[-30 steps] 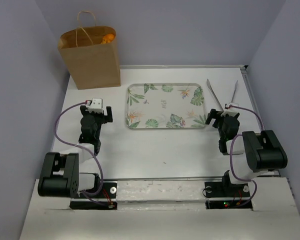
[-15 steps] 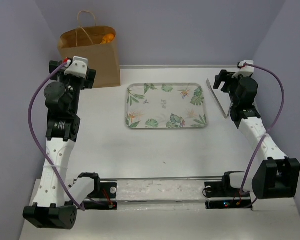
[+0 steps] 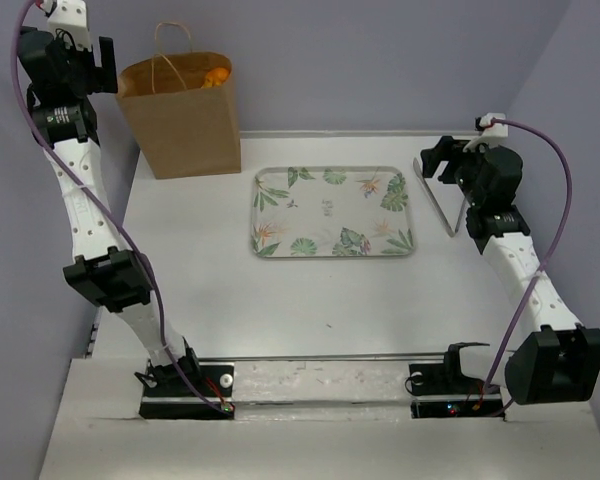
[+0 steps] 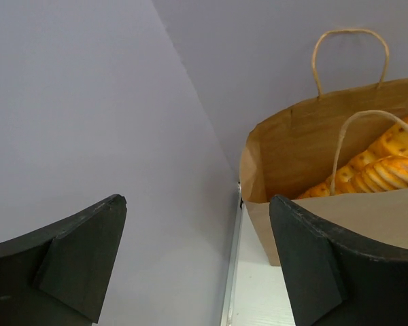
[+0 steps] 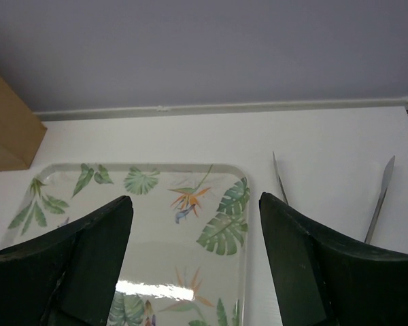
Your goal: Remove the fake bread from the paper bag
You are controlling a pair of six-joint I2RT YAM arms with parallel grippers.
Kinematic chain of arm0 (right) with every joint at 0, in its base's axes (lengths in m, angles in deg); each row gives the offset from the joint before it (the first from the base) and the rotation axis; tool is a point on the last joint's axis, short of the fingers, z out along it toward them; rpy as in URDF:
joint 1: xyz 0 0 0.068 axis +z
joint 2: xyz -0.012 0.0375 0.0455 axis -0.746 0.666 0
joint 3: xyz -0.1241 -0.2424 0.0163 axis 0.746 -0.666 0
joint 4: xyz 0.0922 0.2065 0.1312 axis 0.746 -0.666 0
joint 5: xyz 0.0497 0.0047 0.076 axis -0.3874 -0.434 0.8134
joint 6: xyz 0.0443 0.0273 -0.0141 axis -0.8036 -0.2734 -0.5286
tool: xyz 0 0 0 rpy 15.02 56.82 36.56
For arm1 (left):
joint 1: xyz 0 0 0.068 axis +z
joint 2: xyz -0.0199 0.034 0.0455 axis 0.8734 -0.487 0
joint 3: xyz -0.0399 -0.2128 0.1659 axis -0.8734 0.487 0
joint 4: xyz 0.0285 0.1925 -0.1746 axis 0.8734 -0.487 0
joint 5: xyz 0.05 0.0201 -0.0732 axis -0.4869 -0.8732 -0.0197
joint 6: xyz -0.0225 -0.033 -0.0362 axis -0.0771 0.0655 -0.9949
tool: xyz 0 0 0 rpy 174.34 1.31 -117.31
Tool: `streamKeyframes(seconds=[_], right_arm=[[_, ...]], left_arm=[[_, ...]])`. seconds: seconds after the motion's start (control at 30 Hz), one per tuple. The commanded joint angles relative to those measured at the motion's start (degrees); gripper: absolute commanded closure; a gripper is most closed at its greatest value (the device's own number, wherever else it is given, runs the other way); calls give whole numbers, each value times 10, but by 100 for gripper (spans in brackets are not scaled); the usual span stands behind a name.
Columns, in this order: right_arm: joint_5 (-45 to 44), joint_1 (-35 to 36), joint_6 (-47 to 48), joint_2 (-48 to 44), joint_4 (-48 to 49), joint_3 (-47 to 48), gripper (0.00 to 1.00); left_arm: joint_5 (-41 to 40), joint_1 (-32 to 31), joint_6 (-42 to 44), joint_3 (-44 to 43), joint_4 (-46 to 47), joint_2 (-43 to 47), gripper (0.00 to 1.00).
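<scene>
The brown paper bag (image 3: 180, 115) stands upright at the table's far left corner, mouth open, loop handles up. Glossy orange fake bread (image 3: 216, 77) shows just inside its rim; in the left wrist view the bag (image 4: 306, 146) holds ridged loaves (image 4: 384, 166). My left gripper (image 3: 98, 62) is raised high, left of the bag's top, apart from it, open and empty (image 4: 197, 261). My right gripper (image 3: 432, 160) hovers at the right, over the tray's right edge, open and empty (image 5: 196, 261).
A leaf-patterned rectangular tray (image 3: 332, 210) lies mid-table; it also shows in the right wrist view (image 5: 143, 224). Metal tongs (image 3: 435, 195) lie right of the tray, partly under the right arm. Lilac walls close in on the left, back and right.
The left arm rose from the table to high beside the bag's top. The right arm lifted and extended toward the tray's right edge, then held nearly still.
</scene>
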Motion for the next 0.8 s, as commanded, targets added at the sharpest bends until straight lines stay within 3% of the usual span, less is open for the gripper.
streamKeyframes(seconds=[0.0,0.13,0.27,0.4,0.77], right_arm=[[26,5,-25,-30,3,1,20],[22,10,-39,-41,-7,-6,22],[16,10,-38,-51,-46,-6,23],[6,15,-20,-63,-79,-11,23],[0,15,-17,-49,-112,34,23]], left_arm=[[29,12,-40,-43,-12,-36,1],[39,20,-62,-60,18,-96,1],[123,42,-132,-98,53,-143,1],[166,47,-142,-95,89,-162,5],[97,37,-161,-98,111,-234,8]])
